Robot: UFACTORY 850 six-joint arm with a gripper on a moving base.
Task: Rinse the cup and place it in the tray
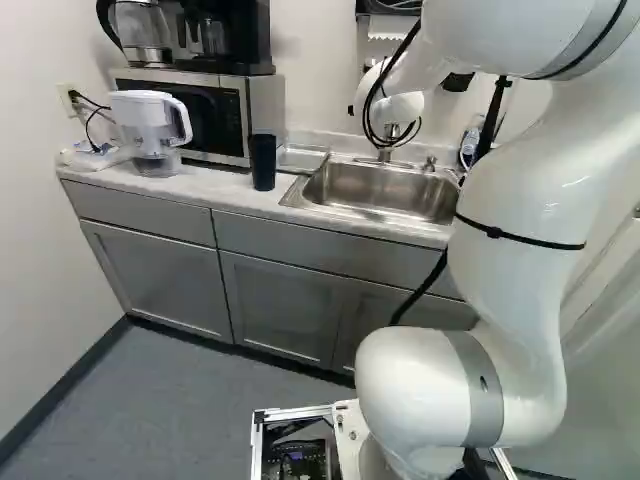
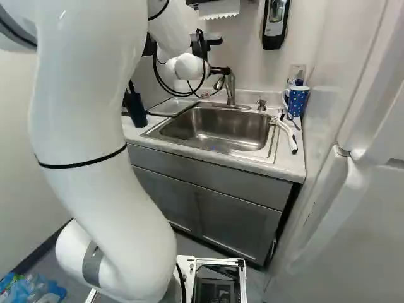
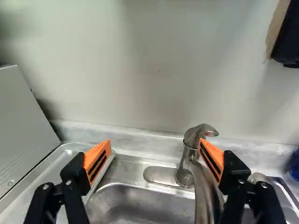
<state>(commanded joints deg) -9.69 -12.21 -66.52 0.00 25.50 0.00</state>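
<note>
The black jaws [image 2: 218, 71] stand wide apart, empty; a tall dark-blue cup [image 1: 262, 162] and white-dotted blue mug [image 2: 297, 101] flank the rectangular steel sink [image 2: 214, 118], cup and mug interiors hidden.

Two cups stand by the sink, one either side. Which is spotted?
The blue mug, right of the sink in the right base view: white spots cover it, while the dark cup across the sink is plain.

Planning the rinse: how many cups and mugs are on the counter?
2: a dark tumbler left of the sink, and a blue polka-dot mug right of it. The clear item behind the mug is unclear; others may be hidden.
</note>
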